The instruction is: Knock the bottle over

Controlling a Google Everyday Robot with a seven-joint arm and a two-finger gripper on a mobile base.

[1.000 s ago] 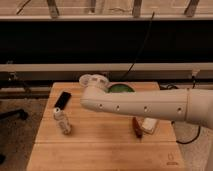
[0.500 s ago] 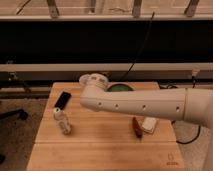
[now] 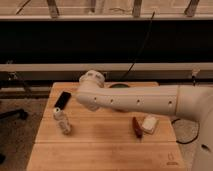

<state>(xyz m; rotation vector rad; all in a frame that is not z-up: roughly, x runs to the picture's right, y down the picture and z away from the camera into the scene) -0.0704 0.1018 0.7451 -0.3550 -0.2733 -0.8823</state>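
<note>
The bottle [image 3: 62, 122] is small and slim, with a whitish cap and a tan lower part. It is on the left of the wooden table [image 3: 100, 150], just in front of the black phone [image 3: 62, 99]. Its cap points to the far left and its base to the near right; I cannot tell whether it stands or lies. My white arm [image 3: 135, 100] reaches in from the right across the table's middle, and its rounded end [image 3: 89, 96] hangs to the right of and above the bottle. The gripper itself is hidden from this camera.
A whitish round cup [image 3: 93, 77] sits at the table's back edge behind the arm's end. A green round thing [image 3: 120, 86] with a black cable is behind the arm. A red-brown stick [image 3: 136, 126] and a white packet [image 3: 149, 123] lie at the right.
</note>
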